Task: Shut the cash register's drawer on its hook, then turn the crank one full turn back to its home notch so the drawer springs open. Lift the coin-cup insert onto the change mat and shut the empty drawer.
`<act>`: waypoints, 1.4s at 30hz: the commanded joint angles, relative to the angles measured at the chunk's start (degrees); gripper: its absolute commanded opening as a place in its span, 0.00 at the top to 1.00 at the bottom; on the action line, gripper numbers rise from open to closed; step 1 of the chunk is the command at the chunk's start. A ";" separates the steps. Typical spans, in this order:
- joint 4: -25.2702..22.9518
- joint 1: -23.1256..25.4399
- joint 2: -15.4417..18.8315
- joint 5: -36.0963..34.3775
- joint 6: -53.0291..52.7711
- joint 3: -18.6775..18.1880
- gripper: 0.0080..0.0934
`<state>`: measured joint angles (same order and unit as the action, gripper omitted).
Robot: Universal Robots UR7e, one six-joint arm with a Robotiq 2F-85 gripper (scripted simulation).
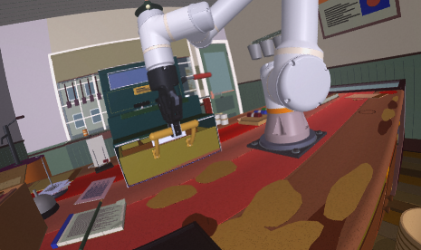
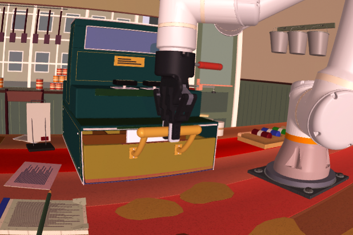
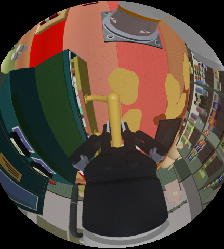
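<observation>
The cash register's drawer point(image 1: 169, 156) point(image 2: 147, 156), with a yellow front, stands slightly out from the dark green register point(image 2: 117, 76). Its yellow bar handle point(image 1: 174, 132) point(image 2: 168, 131) point(image 3: 113, 116) is held near its middle by my closed gripper point(image 1: 177, 131) point(image 2: 174, 135) point(image 3: 114, 129), which comes down on it from above. The red-handled crank point(image 1: 201, 75) point(image 2: 209, 65) sticks out from the register's right side. A white piece point(image 2: 138, 136) shows inside the drawer behind the handle; the coin-cup insert is otherwise hidden.
The register's body rises right behind my wrist. The arm's base point(image 1: 289, 136) point(image 2: 303, 164) is bolted to the red counter to the right. A tray of coin rolls point(image 2: 265, 137) sits beside it. Papers and a pencil point(image 2: 44, 211) lie front left, and a dark mat point(image 1: 185, 237) at the near edge.
</observation>
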<state>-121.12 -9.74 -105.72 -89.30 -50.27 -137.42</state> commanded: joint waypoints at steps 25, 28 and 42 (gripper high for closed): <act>0.05 0.03 -0.03 0.08 -0.01 0.02 0.71; 0.05 0.03 -0.03 0.08 -0.01 0.02 0.64; 0.05 0.03 -0.03 0.08 -0.01 0.02 0.53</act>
<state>-121.05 -9.71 -105.74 -89.22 -50.28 -137.42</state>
